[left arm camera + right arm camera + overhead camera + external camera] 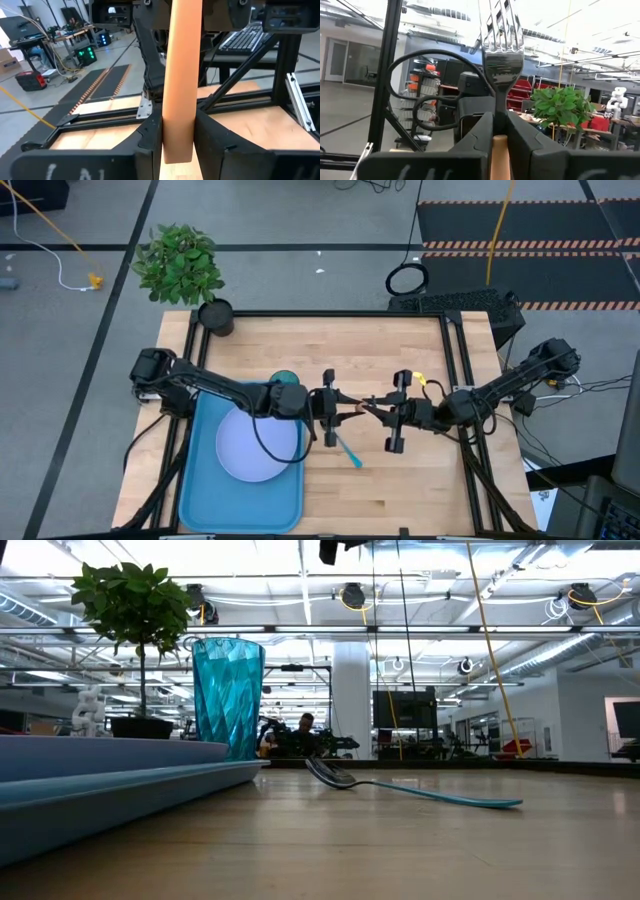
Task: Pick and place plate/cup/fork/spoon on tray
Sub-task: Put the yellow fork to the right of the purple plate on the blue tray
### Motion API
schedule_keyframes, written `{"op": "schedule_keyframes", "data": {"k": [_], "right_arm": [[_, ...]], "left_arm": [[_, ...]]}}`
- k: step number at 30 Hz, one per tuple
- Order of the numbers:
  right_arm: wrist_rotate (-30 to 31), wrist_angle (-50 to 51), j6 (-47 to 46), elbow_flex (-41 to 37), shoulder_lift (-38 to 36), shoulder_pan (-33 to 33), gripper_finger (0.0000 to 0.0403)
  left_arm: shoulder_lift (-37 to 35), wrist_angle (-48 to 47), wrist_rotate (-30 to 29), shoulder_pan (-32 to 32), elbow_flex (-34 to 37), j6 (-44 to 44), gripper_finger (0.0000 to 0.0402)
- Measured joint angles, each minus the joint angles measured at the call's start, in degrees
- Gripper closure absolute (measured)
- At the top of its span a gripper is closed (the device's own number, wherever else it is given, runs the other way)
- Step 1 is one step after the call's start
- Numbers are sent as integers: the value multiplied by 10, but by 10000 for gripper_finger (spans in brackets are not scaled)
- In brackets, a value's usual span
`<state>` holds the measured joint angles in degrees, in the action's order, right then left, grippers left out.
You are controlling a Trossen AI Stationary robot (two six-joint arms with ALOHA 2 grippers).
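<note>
Holding the fork (358, 408) in mid-air just beside the tray (196, 490), off its long edge over the bare table: left gripper (330, 406) clenched on the orange handle end, right gripper (384, 413) clamped lower on the handle, near the neck below the tines. Judged light, stiff and smooth, so likely to swivel or slip from a narrow pinch; best gripped mid-handle, flat faces against the pads. Already on the tray, plate (258, 444) and cup (284, 380); spoon (349, 450) lying on the table just beside the tray.

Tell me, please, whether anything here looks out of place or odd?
The fork hangs above the table, gripped at both ends: left gripper and right gripper both clamp it. The spoon lies off the tray.
</note>
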<state>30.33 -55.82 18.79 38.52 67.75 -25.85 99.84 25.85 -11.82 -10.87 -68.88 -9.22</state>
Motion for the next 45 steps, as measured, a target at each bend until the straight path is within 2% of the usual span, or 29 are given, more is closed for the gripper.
{"op": "schedule_keyframes", "data": {"k": [4, 8, 16, 21, 27, 31, 37, 43, 45], "right_arm": [[0, 12, -5, 0, 0, 0, 373], [-3, 33, -26, 0, -4, -1, 340], [-9, 274, -160, 0, -82, -21, 266], [-34, 319, -179, 0, -139, -29, 254], [-33, 359, -178, 1, -190, -47, 264], [-32, 374, -179, 1, -206, -50, 270], [-3, 369, -163, 1, -208, -50, 273], [-1, 362, -160, 1, -209, -50, 273], [-2, 357, -159, 1, -209, -50, 273]], "left_arm": [[-7, -29, 2, 0, 0, -3, 316], [-21, -60, 3, -5, 0, -5, 316], [-87, -216, 3, -35, 0, 25, 316], [-113, -329, 2, -84, 0, 68, 316], [-118, -485, -1, -165, 0, 210, 316], [-116, -557, -2, -228, 0, 317, 316], [-113, -622, -7, -316, 0, 461, 316], [-73, -683, -11, -390, 0, 596, 316], [-49, -686, 10, -409, 0, 625, 316]]}}
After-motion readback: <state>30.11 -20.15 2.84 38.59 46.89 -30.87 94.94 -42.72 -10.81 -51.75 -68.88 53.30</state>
